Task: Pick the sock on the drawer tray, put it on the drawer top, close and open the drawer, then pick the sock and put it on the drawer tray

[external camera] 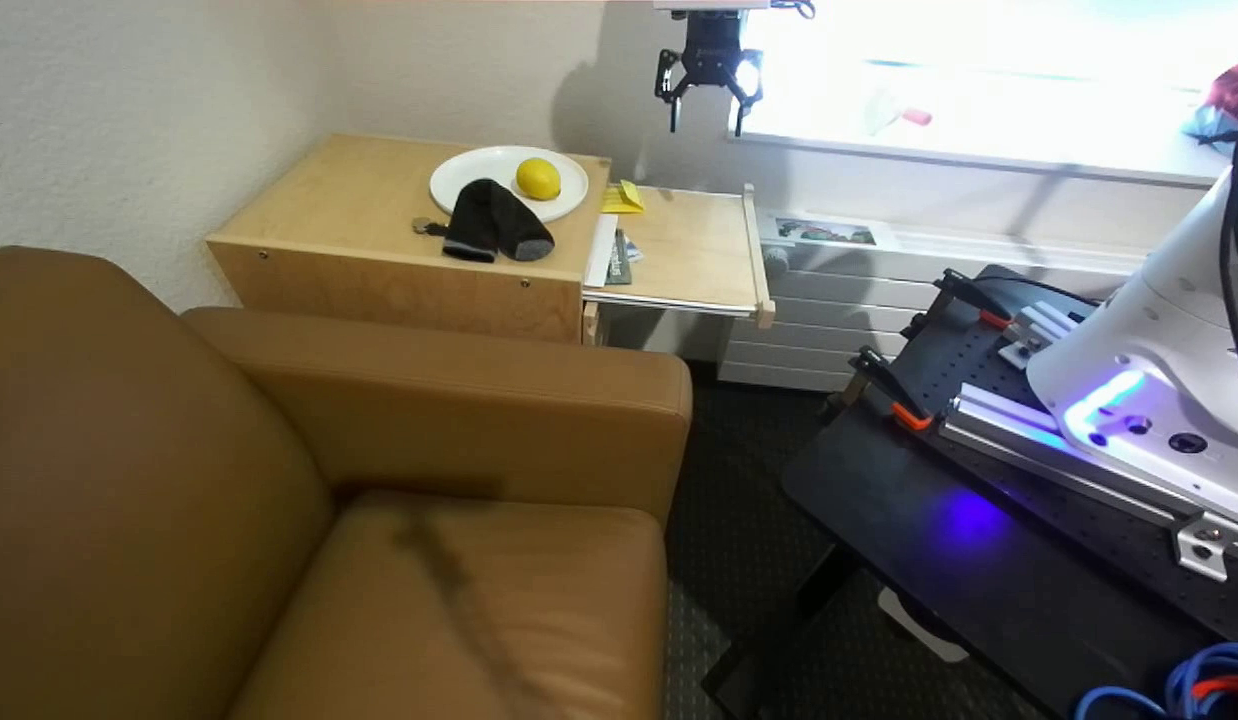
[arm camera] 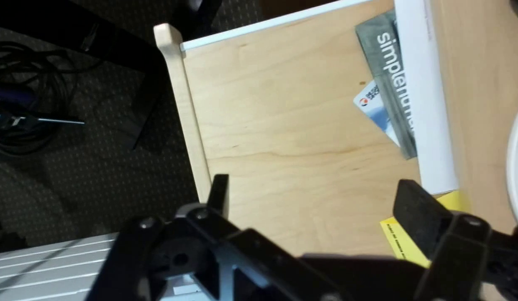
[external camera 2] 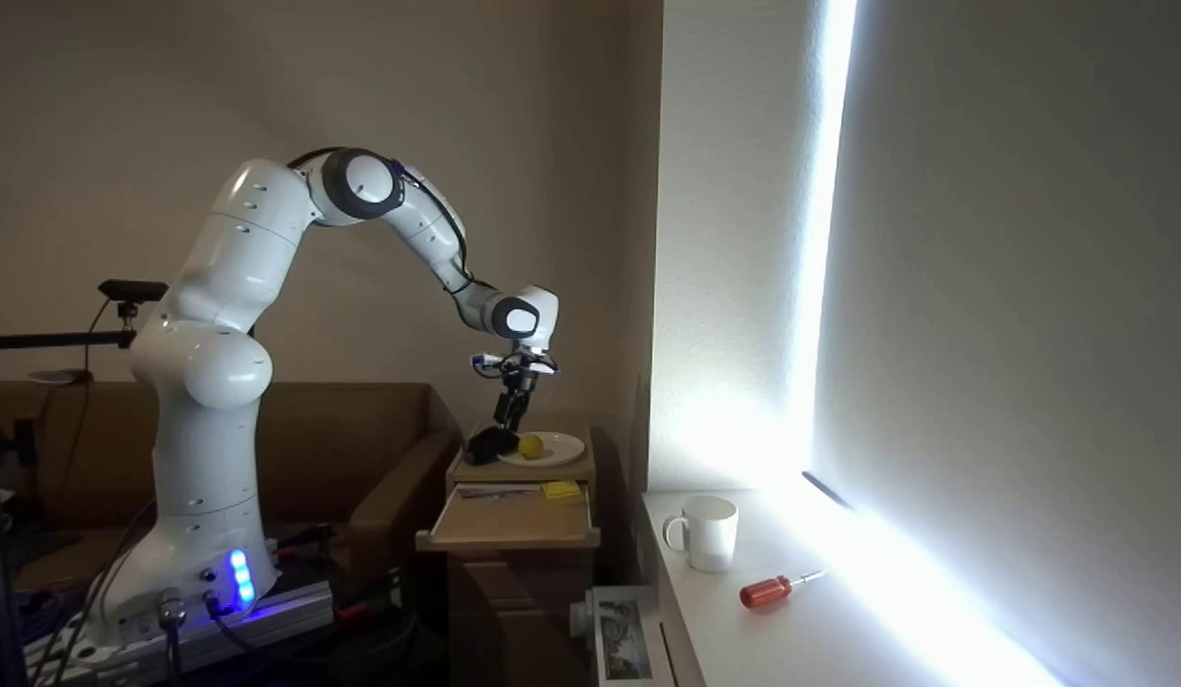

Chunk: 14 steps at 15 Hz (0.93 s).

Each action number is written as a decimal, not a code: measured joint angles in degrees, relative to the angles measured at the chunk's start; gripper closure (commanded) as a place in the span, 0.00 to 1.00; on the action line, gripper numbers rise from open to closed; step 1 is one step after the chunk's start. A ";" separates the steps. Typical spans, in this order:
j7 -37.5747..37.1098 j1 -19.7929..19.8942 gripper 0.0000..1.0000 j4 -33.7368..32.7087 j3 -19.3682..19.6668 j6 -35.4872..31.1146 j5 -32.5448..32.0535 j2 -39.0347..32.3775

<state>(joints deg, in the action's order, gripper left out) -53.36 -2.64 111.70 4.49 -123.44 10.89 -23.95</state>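
My black two-fingered gripper (external camera: 707,125) hangs pointing downward, its jaws spread wide, well above the furniture. Through the wrist view I look down between my dark fingers (arm camera: 420,217) at the shallow light-wood drawer tray (arm camera: 301,138) with its pale rim, which stands pulled out from the small tan wooden cabinet (external camera: 399,290).

The soft black fabric sock (external camera: 489,202) lies bent double on the flat, light tan drawer top (external camera: 344,190), its ends toward the brown leather couch (external camera: 539,420). In an exterior view its fold overlaps the round white plate (external camera: 494,165); whether it rests on the rim, I cannot tell. A rounded yellow fruit (external camera: 538,179) sits on that plate.

At the tray's cabinet side I see a flat white strip (arm camera: 426,96), a grey printed packet (arm camera: 388,83), a blue-and-white card (arm camera: 374,106) partly beneath the packet, and a yellow paper (arm camera: 403,244). In an exterior view a white mug (external camera 2: 712,534) stands near a red-handled screwdriver (external camera 2: 767,592), both on the white sill (external camera 2: 762,649).
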 measured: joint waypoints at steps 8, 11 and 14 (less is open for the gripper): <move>-6.79 2.72 0.00 1.19 4.28 -5.08 0.23 -1.63; -8.64 6.65 0.00 3.78 8.09 -8.72 0.30 -2.96; -9.40 9.06 0.00 7.26 10.76 -10.02 0.28 -3.38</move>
<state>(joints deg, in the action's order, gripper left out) -62.76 6.42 118.97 15.25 -133.46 11.17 -27.33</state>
